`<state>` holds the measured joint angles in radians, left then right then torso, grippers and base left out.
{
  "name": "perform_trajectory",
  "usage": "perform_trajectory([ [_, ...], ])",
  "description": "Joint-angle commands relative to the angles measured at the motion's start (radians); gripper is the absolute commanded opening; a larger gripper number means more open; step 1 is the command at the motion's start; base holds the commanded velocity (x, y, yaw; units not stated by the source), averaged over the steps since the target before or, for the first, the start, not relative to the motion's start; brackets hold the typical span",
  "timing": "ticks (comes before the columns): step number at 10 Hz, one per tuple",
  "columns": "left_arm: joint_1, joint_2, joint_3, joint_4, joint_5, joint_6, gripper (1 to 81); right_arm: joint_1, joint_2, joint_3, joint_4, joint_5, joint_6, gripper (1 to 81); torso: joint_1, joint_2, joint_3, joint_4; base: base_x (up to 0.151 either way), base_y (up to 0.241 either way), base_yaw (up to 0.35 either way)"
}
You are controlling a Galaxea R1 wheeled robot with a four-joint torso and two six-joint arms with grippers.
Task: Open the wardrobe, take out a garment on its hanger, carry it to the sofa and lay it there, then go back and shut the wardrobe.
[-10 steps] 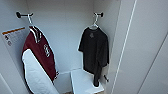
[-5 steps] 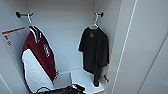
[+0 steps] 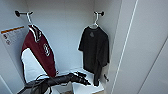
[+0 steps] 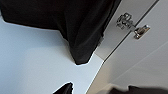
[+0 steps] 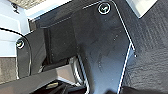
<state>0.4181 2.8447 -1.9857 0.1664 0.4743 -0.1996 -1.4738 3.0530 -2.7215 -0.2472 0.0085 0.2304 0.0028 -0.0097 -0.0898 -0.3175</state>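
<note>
Lighting: even, bright, diffuse; source cannot be told. Wardrobe (image 3: 67, 37) interior white, washed pale, faint shadow at 9 o'clock. Garment (image 3: 96, 53) reads as flat black, folds lost. Focus: soft throughout, edges smeared. Right wrist view: dim, perhaps glare streaks on dark plate.

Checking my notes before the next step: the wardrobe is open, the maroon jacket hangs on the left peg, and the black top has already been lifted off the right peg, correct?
Not quite. In the head view the black top hangs on its white hanger from the right peg; it has not been taken off. The wardrobe is open, and the maroon jacket hangs on the left peg.
</note>
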Motion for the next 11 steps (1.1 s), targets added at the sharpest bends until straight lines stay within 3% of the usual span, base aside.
perform_trajectory([
  [1,-0.287,0.003,0.021,-0.010,0.038,-0.070,81.1,0.049,0.003,-0.001,0.009,-0.047,0.003,81.1,0.000,0.000,-0.043,0.000,0.000,0.000,0.000],
  [2,-0.333,0.012,0.019,-0.010,0.040,-0.092,81.1,0.051,0.003,0.000,0.011,-0.047,0.003,81.1,0.000,0.000,-0.017,0.000,0.000,0.000,0.000],
  [11,-0.655,0.085,-0.050,-0.010,0.034,-0.366,81.1,0.051,0.005,-0.001,0.028,-0.047,0.003,81.1,0.001,0.002,-0.030,0.000,0.000,0.000,0.000],
])
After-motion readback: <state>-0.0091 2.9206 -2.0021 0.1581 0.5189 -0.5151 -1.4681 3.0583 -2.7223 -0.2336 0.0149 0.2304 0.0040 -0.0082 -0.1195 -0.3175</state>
